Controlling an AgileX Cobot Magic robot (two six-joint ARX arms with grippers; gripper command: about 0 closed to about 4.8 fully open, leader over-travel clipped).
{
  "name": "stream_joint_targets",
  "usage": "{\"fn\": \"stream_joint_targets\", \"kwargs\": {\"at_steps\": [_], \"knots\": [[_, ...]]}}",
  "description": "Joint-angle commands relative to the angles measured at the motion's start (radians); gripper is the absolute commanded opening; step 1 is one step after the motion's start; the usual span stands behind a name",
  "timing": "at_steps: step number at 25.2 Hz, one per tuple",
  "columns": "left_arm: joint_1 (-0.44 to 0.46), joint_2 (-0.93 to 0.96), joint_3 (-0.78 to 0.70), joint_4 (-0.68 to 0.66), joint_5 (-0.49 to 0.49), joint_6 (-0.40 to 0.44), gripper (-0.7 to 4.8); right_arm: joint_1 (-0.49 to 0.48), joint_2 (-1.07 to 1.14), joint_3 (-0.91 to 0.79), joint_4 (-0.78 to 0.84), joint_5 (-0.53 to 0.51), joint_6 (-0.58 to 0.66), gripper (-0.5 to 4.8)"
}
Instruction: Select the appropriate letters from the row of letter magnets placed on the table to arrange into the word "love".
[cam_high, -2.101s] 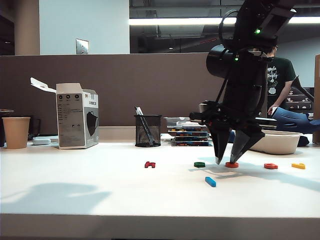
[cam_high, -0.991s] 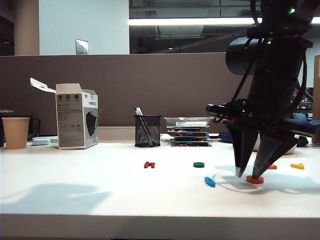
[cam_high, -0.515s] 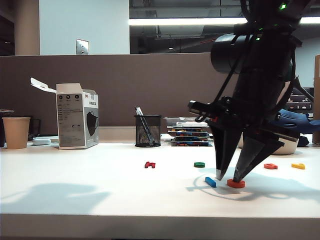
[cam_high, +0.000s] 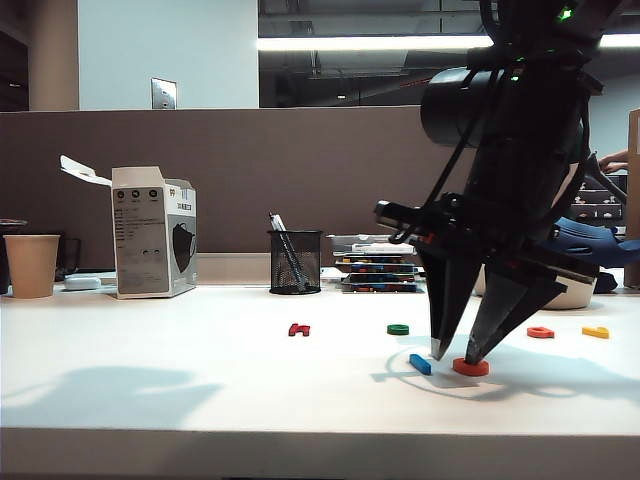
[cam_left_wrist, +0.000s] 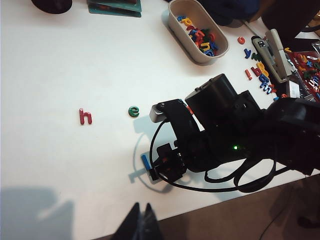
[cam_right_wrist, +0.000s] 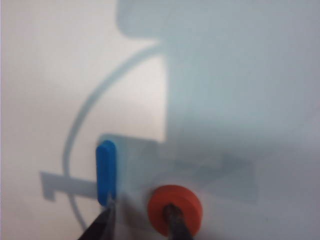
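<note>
The orange ring (cam_right_wrist: 175, 209) lies on the desk (cam_high: 200, 400), at 3 o'clock of the blue bar (cam_right_wrist: 105, 171). Your right tool (cam_high: 452, 354) is about a quarter open, one finger through it; lifting could drag it. Left tool (cam_left_wrist: 139, 225): pinched together, empty.

Table (cam_high: 200, 390): smooth white, matt. Orange ring (cam_right_wrist: 175, 209), blue bar (cam_right_wrist: 106, 171): smooth plastic.

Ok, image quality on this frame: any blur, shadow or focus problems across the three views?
Exterior view: sharp, but the backlit right gripper is nearly a silhouette, casting a soft shadow on the table. Left wrist view: clear, with the left gripper dark at the frame edge. Right wrist view: soft focus, heavy arm shadow, yet the blue bar and orange ring stay readable.
</note>
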Motion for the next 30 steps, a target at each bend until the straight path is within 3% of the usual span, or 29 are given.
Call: {"fn": "stream_joint_targets", "kwargs": {"at_steps": [1,17,21,25,30], "knots": [[-0.001,-0.002,0.002,0.007,-0.002,0.001,-0.05,0.002,0.014,0.017,0.006,0.021,0.002,1.35],[0.000,-0.002,0.002,0.006,-0.002,0.001,-0.05,-0.001,-0.050,0.080,-0.107,0.030,-0.007,1.35],[0.000,-0.002,0.002,0.007,-0.002,0.001,-0.05,-0.011,-0.098,0.080,-0.089,0.146,-0.034,1.35],[0.000,-0.002,0.002,0.006,-0.002,0.001,-0.05,-0.070,-0.119,0.080,-0.076,0.231,-0.117,1.35],[0.000,-0.002,0.002,0.007,-0.002,0.001,-0.05,-0.179,-0.114,0.080,-0.060,0.230,-0.276,1.35]]}}
